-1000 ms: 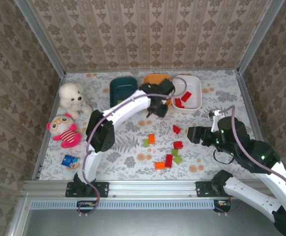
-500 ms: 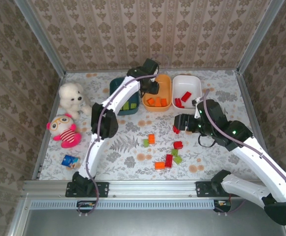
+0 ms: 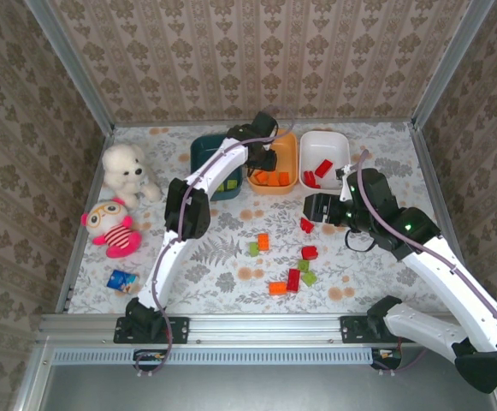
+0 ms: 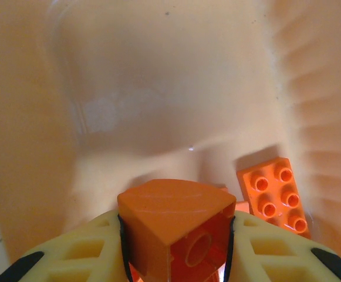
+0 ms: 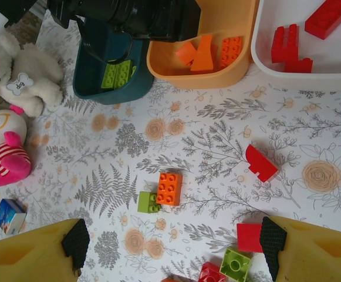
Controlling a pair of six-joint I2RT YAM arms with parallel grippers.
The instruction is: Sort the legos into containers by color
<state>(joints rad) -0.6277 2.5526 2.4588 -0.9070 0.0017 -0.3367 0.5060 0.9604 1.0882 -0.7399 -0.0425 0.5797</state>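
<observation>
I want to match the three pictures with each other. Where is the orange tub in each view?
Top external: orange tub at the far edge, between the teal tub and the white tub.
Left wrist: its inner wall behind the held brick in the left gripper.
Right wrist: top centre.
Shared landmark: the studded orange brick lying inside.

Left hand (image 3: pixel 264 157) over orange tub (image 3: pixel 292 154), loose legos (image 3: pixel 309 253) on table (image 3: pixel 188 267)

The left arm (image 3: pixel 222 164) hides the left rim of the orange tub (image 3: pixel 294 159). Right of that tub, the white tub (image 5: pixel 328 59) is cropped above.
</observation>
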